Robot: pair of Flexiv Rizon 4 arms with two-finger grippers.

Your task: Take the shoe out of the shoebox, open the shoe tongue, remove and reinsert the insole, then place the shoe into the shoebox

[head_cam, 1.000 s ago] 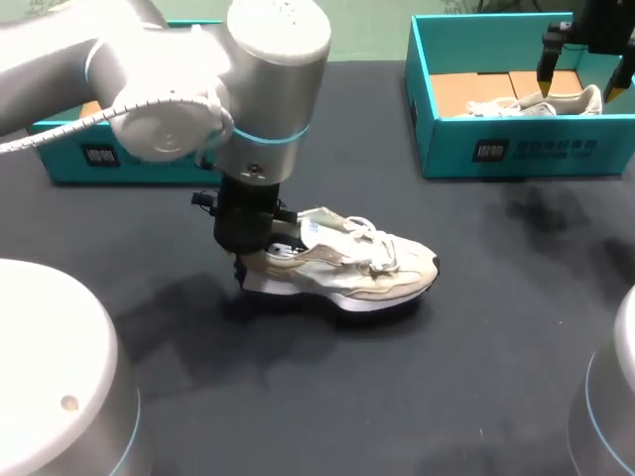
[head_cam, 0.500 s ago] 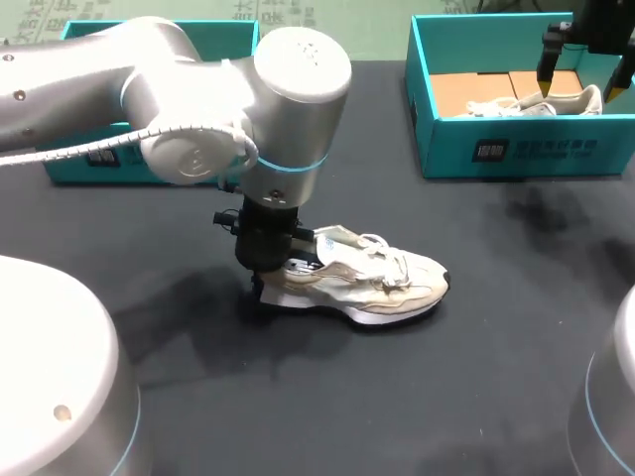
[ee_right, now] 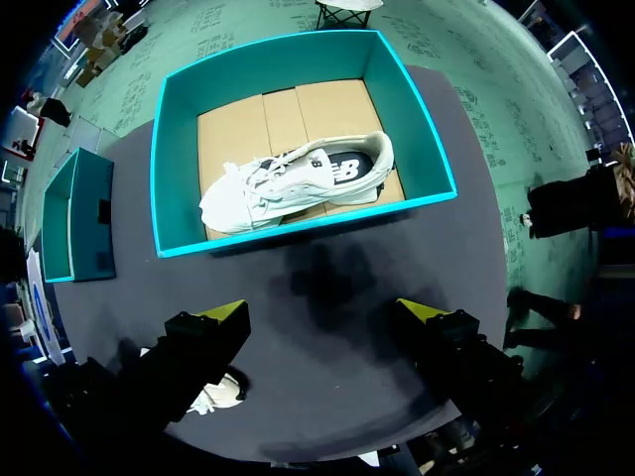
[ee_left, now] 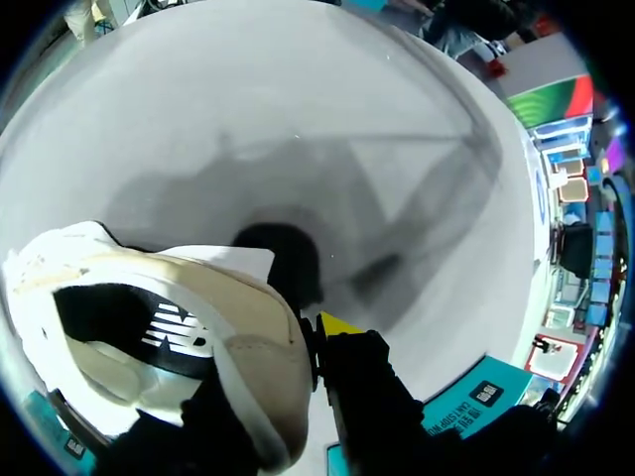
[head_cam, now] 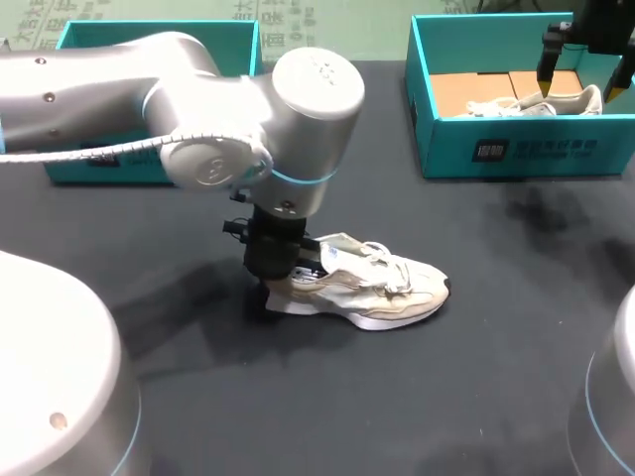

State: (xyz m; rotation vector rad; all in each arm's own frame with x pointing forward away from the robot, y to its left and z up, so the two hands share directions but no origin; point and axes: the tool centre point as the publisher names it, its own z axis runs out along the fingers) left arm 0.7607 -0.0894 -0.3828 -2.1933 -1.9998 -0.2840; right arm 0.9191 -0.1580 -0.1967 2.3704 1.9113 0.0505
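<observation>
White sneaker (head_cam: 367, 290) (ee_left: 248, 337) – upright on its sole near the middle of the black table (head_cam: 496, 347), toe toward the robot's right, laces tied. Dark insole (ee_left: 149, 332) shows inside the opening.

Left gripper (head_cam: 270, 273) comes straight down on the heel. It is clamped on the heel wall, with one yellow-tipped finger (ee_left: 339, 323) against the outside and the other down inside the shoe.

Right gripper (head_cam: 582, 79) (ee_right: 322, 312) – fingers spread wide, holding nothing, hanging above the teal shoebox (head_cam: 516, 149) (ee_right: 298, 230) at the far right. A second white sneaker (head_cam: 541, 103) (ee_right: 288, 183) lies in it on brown cardboard.

Another teal box (head_cam: 159, 35) at the far left, partly behind the left arm.
</observation>
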